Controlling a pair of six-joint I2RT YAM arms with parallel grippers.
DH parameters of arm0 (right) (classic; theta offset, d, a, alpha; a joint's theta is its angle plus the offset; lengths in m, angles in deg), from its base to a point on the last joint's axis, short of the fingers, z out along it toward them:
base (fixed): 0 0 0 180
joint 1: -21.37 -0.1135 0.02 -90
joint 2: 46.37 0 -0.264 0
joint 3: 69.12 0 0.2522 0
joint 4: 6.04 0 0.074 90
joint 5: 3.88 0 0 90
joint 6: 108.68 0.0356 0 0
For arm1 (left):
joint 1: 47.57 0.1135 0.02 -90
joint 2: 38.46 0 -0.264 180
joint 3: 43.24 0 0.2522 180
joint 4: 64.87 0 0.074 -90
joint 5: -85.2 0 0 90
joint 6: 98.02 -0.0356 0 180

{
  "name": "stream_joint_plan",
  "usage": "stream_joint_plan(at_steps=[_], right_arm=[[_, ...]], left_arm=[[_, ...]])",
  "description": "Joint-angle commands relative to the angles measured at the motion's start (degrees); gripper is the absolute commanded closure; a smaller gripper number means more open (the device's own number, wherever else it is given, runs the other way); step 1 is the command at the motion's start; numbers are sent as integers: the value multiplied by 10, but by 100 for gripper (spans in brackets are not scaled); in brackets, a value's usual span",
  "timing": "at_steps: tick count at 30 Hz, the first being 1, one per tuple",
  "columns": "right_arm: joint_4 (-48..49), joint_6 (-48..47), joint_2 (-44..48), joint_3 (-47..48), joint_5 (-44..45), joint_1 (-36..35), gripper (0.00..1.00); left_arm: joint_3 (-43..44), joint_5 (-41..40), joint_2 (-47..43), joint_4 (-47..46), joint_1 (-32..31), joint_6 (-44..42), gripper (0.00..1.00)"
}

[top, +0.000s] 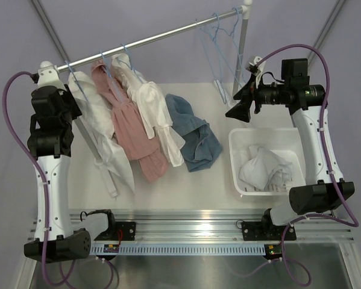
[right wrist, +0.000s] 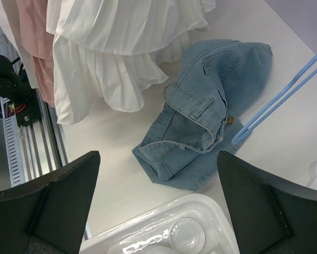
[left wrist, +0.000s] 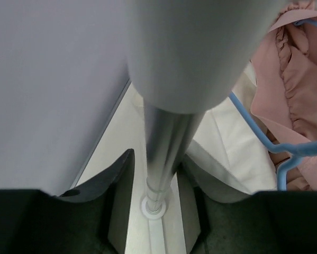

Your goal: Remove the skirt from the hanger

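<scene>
Pale lilac booth around a white tabletop

Plain lavender walls [top: 168, 18] close the scene on all sides, with grey metal struts [top: 47, 27] running diagonally across the upper corners. The white tabletop [top: 198, 186] is matte and smooth, and a ribbed aluminium rail [top: 192, 220] runs along its near edge. A silver garment rail [top: 168, 34] slants across the back on white posts. The light is soft and even and casts only faint shadows. No window shows in any view.
</scene>
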State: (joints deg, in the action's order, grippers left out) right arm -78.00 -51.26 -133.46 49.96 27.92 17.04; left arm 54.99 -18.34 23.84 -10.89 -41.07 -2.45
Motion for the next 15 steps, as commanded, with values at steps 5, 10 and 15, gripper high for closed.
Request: stream_joint_plan(at_steps=[5, 10, 15], right_arm=[[1, -8, 23, -21, -26, 3, 1], [5, -8, 21, -28, -25, 3, 1], [12, -10, 9, -37, -22, 1, 1]], left_arm=[[-2, 24, 31, -148, 19, -15, 74], [48, 26, 84, -178, 18, -20, 75], [96, 22, 133, -182, 21, -6, 75]])
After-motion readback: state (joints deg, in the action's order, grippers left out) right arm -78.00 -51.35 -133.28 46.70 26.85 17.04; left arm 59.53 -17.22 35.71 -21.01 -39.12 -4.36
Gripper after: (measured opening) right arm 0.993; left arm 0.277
